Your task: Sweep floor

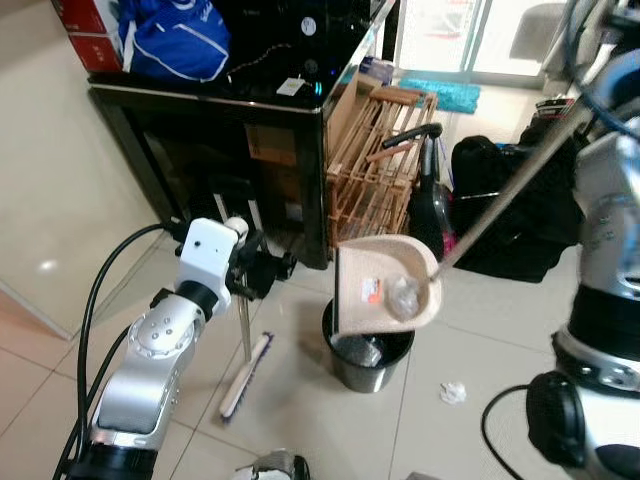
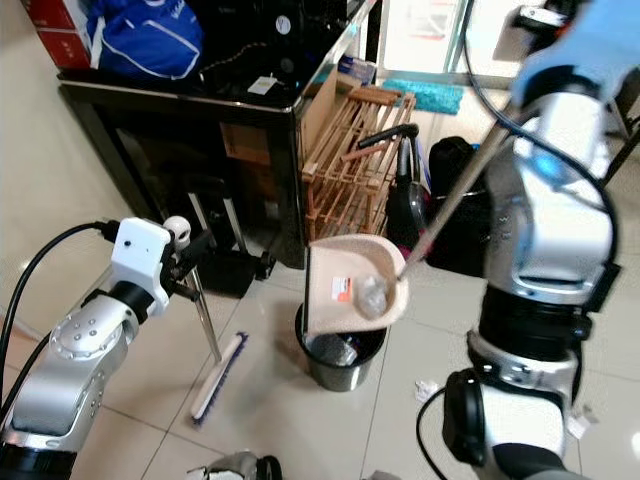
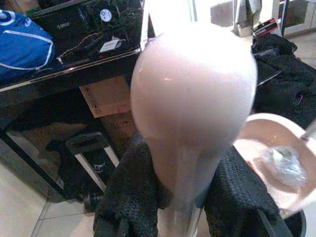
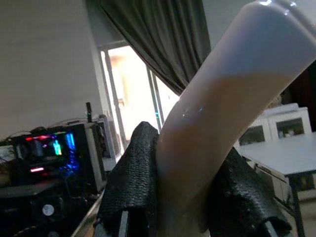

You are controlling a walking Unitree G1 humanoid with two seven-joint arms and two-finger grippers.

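Observation:
A beige dustpan on a long metal handle hangs tilted over a small black bin. Clear plastic trash lies in the pan. My right gripper is shut on the pan handle's pale grip, up at the right. My left gripper is shut on the pale top of a broom, whose thin stick runs down to the brush head on the tiles left of the bin. A crumpled white paper lies on the floor right of the bin.
A black glass table with a computer and a blue bag stands behind. A wooden rack, a vacuum and black bags crowd the back. A black cable loops by my left arm.

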